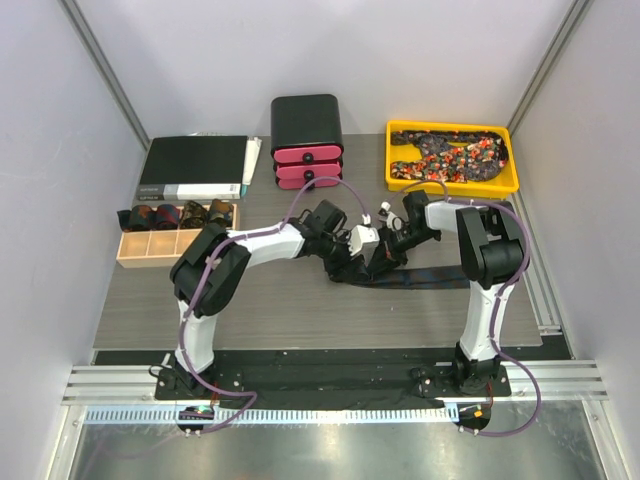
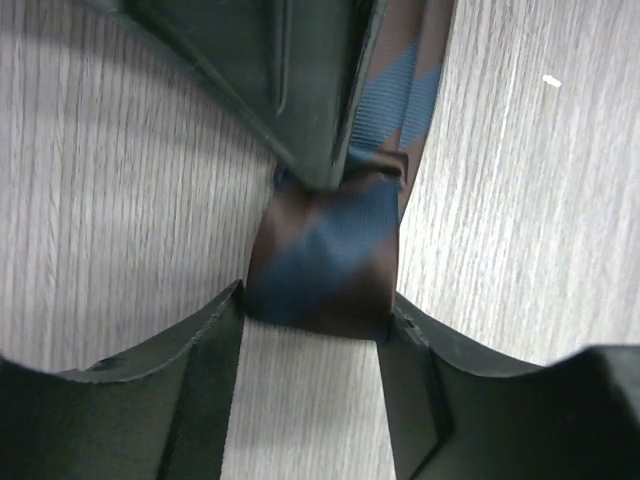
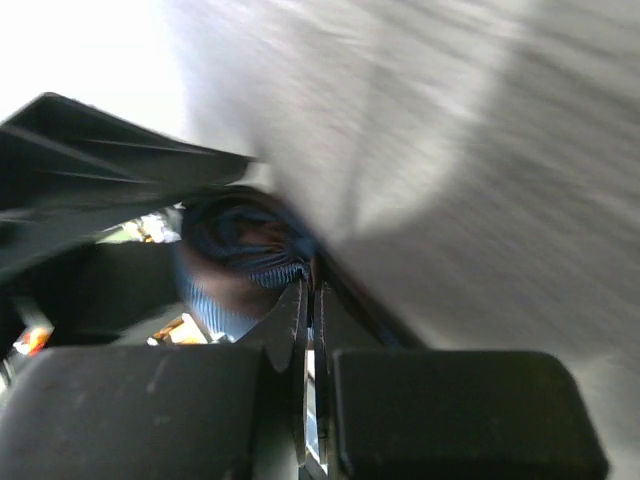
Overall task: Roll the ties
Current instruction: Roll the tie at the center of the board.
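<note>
A dark tie (image 1: 432, 278) lies flat on the table, its length running right from where the two grippers meet. Its rolled end (image 2: 320, 250), navy with brown stripes, sits between my left gripper's fingertips (image 2: 392, 312), which touch both of its sides. My left gripper (image 2: 318, 305) is half open around this roll. My right gripper (image 3: 310, 290) is shut, with its tips pinching the tie's blue ribbed fabric (image 3: 245, 240) at the roll. One right finger (image 2: 290, 90) comes down onto the top of the roll. From above, the left gripper (image 1: 348, 262) and right gripper (image 1: 385, 252) hide the roll.
A yellow tray (image 1: 400, 182) at the back right holds several speckled ties. At the left stands a wooden box (image 1: 135, 257) holding rolled ties, with a black binder (image 1: 195, 165) behind it. A black and pink drawer unit (image 1: 306, 140) stands at the back centre.
</note>
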Robot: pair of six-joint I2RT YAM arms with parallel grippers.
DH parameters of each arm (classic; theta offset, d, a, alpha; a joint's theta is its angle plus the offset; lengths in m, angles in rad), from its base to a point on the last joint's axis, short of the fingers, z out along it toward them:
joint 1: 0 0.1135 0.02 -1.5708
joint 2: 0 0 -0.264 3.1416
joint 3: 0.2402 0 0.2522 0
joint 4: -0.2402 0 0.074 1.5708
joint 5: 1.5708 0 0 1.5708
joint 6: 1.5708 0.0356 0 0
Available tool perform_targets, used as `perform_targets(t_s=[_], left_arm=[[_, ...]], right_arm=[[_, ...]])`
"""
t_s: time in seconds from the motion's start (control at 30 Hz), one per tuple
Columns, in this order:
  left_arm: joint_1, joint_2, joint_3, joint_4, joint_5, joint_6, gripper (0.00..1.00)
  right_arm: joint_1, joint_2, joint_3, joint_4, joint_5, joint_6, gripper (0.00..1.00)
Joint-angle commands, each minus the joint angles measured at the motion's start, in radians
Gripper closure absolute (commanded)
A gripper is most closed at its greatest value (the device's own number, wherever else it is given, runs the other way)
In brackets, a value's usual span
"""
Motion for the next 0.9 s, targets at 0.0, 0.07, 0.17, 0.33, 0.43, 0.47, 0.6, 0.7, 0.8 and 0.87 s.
perform_targets(t_s=[0.0, 0.07, 0.17, 0.33, 0.43, 0.47, 0.6, 0.7, 0.8, 0.87], left_arm=[[0.017, -0.010, -0.074, 0.005, 0.014, -0.100, 0.43], [0.018, -0.029, -0.106, 0.056, 0.057, -0.117, 0.39], [0.017, -0.047, -0.157, 0.158, 0.124, -0.122, 0.35], [0.017, -0.033, -0.202, 0.342, 0.154, -0.203, 0.30], [0.015, -0.012, -0.215, 0.404, 0.146, -0.232, 0.31], [0.015, -0.004, -0.220, 0.451, 0.142, -0.241, 0.31], [0.014, 0.025, -0.215, 0.467, 0.145, -0.255, 0.45], [0.005, 0.030, -0.226, 0.438, 0.137, -0.240, 0.67], [0.003, 0.017, -0.258, 0.421, 0.103, -0.247, 0.86], [0.002, 0.008, -0.271, 0.416, 0.057, -0.284, 0.92]], right_arm=[[0.012, 0.060, -0.008, -0.018, 0.214, -0.083, 0.99], [0.020, 0.066, 0.000, -0.021, 0.246, -0.093, 0.99], [0.030, 0.071, 0.003, -0.025, 0.272, -0.100, 0.99], [0.050, 0.071, -0.005, -0.024, 0.285, -0.110, 0.99], [0.052, 0.071, -0.005, -0.022, 0.279, -0.110, 0.99], [0.053, 0.068, -0.003, -0.022, 0.277, -0.112, 0.99], [0.055, 0.062, 0.000, -0.024, 0.260, -0.113, 0.99], [0.055, 0.054, 0.015, -0.044, 0.246, -0.120, 0.99], [0.050, 0.038, 0.082, -0.143, 0.233, -0.167, 0.83], [0.018, 0.011, 0.126, -0.215, 0.226, -0.181, 0.72]])
